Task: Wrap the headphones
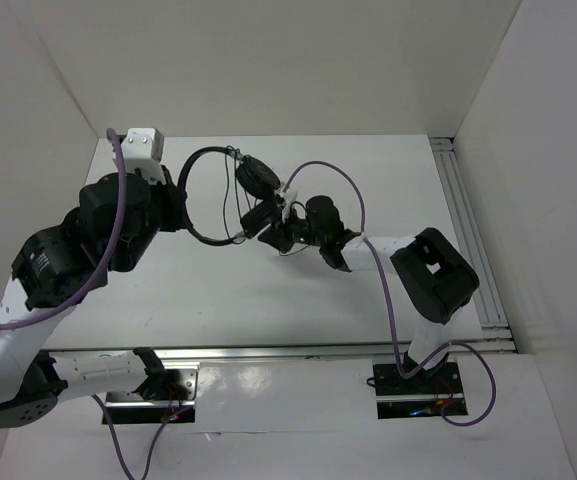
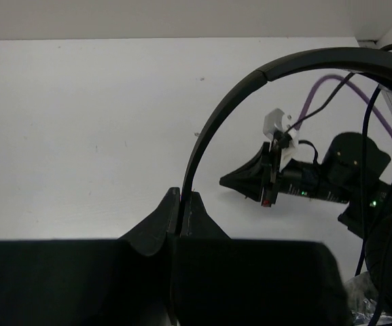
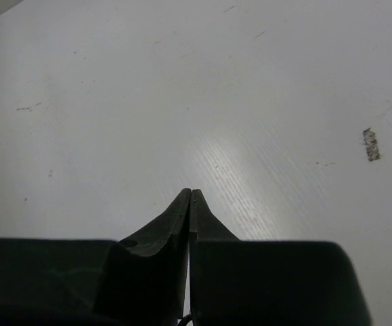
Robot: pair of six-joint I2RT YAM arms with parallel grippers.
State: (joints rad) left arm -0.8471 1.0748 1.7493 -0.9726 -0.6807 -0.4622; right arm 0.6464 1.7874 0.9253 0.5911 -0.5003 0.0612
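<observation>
my left gripper (image 2: pixel 181 197) is clamped on the headband of the small black on-ear headphones (image 1: pixel 258 176), centre frame. right gripper (image 3: pixel 190 194) jaws are together. thin black cord (image 2: pixel 365 170) runs in several loops around the ear cups, so i judge the wrapping well under way.

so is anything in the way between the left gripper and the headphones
Nothing visible. The left gripper is shut directly on the headphones' thin headband. The right gripper is shut too and sits near the ear cups, off to the side rather than between them.
</observation>
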